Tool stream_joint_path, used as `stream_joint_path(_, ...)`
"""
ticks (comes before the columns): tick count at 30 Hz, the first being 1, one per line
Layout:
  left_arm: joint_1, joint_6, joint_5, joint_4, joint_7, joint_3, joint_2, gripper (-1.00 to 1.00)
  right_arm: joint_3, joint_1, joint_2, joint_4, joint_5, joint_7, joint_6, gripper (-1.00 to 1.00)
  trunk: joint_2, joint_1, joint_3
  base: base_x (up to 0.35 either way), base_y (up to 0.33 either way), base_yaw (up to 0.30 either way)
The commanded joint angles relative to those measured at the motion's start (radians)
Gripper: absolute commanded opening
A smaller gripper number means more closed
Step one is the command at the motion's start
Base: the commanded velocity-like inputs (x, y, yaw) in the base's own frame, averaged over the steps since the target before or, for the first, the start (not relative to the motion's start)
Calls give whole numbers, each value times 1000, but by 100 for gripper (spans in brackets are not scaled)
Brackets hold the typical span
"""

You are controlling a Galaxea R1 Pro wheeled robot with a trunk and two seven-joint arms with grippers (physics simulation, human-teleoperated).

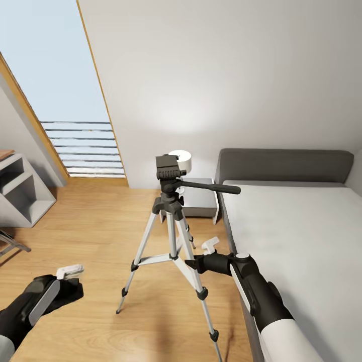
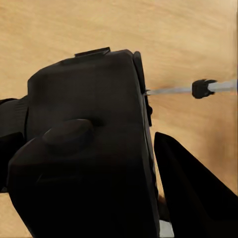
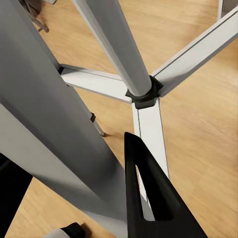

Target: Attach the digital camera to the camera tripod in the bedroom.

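The camera tripod (image 1: 171,216) stands upright on the wood floor in the middle of the head view, its dark grey pan head (image 1: 167,171) bare and its long handle (image 1: 211,187) pointing toward the bed. My right gripper (image 1: 192,264) is low down at the tripod's right leg; in the right wrist view that silver leg (image 3: 64,139) runs between both black fingers (image 3: 148,198) and touches them. My left gripper (image 1: 69,284) hangs at the lower left, shut on the digital camera (image 1: 68,295). The camera's black body (image 2: 84,148) looms large in the left wrist view.
A low grey bed (image 1: 291,231) with a white mattress lies just right of the tripod. Behind it stand a grey nightstand (image 1: 200,203) and a white lamp (image 1: 182,158). White cubby shelves (image 1: 20,193) sit at far left beside the tall window. Open wood floor (image 1: 100,226) lies left of the tripod.
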Motion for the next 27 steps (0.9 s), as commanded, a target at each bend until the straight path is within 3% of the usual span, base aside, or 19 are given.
stream_joint_path(1,-21,12,10,-1,19,-4,2,-100,-1,-1,1,-1,19,6,-3,-100,-2,1,-2,0,0,0)
stream_joint_path(6,-178,89,8,-4,84,-4,2,-100,-1,-1,1,-1,19,6,-3,-100,-2,1,-2,0,0,0)
stream_joint_path(11,-306,155,7,-6,95,-4,4,-100,-1,-1,1,-1,19,6,-3,-100,-2,1,-2,0,0,0)
stream_joint_path(19,-483,199,13,-14,93,-4,3,-100,-1,-1,1,-1,19,6,-3,-100,-2,1,-2,0,0,0)
stream_joint_path(25,-610,283,23,-90,82,-3,-6,-100,-2,-1,1,-1,19,6,-3,-100,-2,1,-2,0,0,0)
stream_joint_path(27,-675,309,26,-134,81,-3,-8,-100,-2,-1,1,-1,19,6,-3,-100,-2,1,-2,0,0,0)
